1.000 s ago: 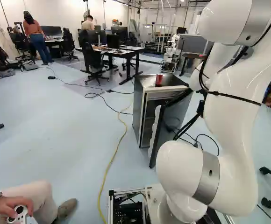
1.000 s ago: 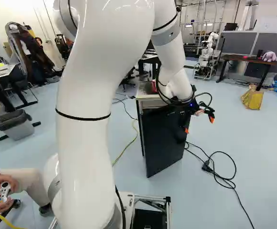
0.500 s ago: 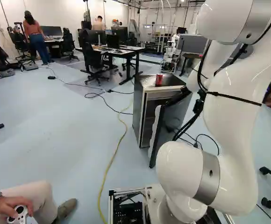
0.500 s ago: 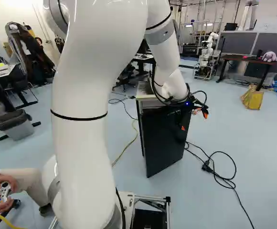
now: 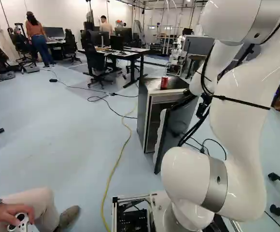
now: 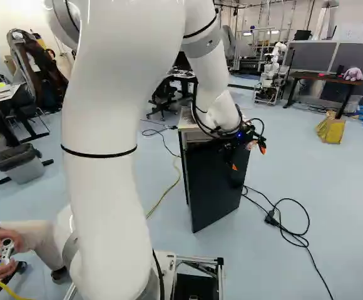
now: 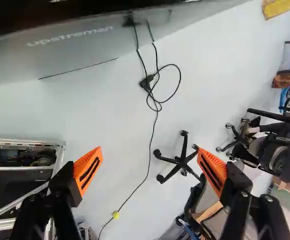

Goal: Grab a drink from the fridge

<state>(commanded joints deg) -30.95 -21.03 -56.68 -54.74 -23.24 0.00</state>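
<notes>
in the left base view, the white arm (image 5: 239, 106) rises at three o'clock. the dark fridge (image 5: 144, 104) stands near the centre, its door (image 5: 163, 137) open toward four o'clock. a red can (image 5: 164, 82) sits on the fridge's top, at one o'clock from the centre. a yellow cable (image 5: 114, 169) runs along the floor toward seven o'clock.

in the right base view, the black gripper (image 6: 248, 159) hangs at three o'clock, by the door's upper outer corner; whether it touches the door, one cannot tell. the red can is hidden here.

in the wrist view, taking the fingers as nine and three o'clock, they stand wide apart, with nothing gripped by the orange pads (image 7: 88, 170). the door's grey face lies at twelve, a black cable (image 7: 146, 84) on the floor just short of it. a wheeled chair base (image 7: 177, 159) shows beyond the gap, nearer the three o'clock finger.
</notes>
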